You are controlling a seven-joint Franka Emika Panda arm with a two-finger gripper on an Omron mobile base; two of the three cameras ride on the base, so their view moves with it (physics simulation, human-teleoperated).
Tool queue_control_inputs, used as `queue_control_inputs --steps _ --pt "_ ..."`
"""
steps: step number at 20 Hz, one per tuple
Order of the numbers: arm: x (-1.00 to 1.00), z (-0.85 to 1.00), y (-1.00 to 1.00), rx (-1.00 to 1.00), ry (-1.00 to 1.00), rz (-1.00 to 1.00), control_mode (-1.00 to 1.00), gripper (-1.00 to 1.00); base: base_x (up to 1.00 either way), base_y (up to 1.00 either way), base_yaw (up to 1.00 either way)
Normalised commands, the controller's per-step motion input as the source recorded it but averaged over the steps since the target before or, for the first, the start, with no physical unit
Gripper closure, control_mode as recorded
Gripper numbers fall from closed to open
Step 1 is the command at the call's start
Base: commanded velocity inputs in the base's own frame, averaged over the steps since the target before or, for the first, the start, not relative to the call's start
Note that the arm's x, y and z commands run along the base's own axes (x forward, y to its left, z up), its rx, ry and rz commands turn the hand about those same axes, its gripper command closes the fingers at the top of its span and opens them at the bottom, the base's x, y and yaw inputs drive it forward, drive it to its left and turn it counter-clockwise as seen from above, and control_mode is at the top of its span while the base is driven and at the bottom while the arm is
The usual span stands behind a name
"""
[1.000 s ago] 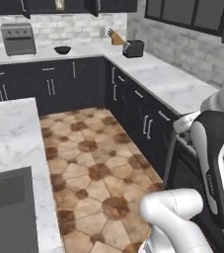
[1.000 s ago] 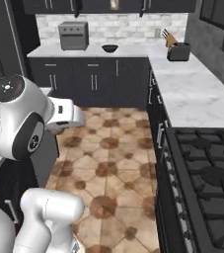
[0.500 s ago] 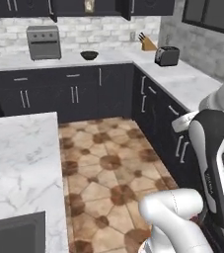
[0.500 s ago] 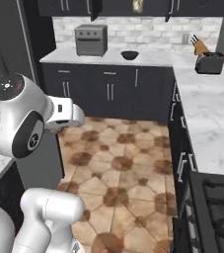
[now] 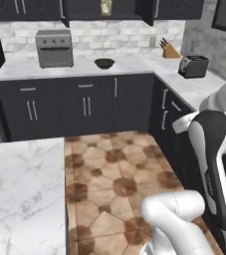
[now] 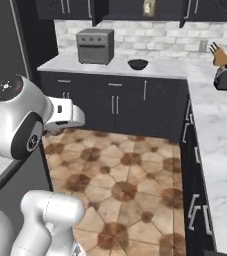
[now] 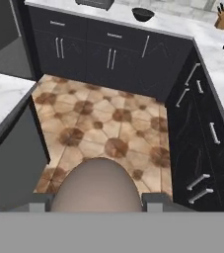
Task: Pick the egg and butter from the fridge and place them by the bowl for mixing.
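Kitchen floor below; end effector [image 7: 95, 200] grips egg [image 7: 96, 187]; bowl [image 5: 104, 63] on far counter [image 5: 134, 66].

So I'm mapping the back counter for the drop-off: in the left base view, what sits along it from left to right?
Toaster oven → bowl → knife block → toaster.
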Motion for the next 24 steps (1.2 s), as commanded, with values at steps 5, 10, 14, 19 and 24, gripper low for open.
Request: queue_control_inputs --steps 5,10,14,19,24 --pt "0.0 0.0 0.0 0.0 0.0 0.0 1.0 1.0 1.0 -0.28 0.08" --pt "0.0 0.0 0.0 0.0 0.0 0.0 1.0 1.0 1.0 -0.23 0.1" --pt "0.0 0.0 0.0 0.0 0.0 0.0 1.0 1.0 1.0 -0.35 0.07" --pt "0.0 0.0 0.0 0.0 0.0 0.0 1.0 1.0 1.0 -0.4 0.04" --pt "0.0 0.0 0.0 0.0 0.0 0.0 1.0 1.0 1.0 -0.36 0.04"
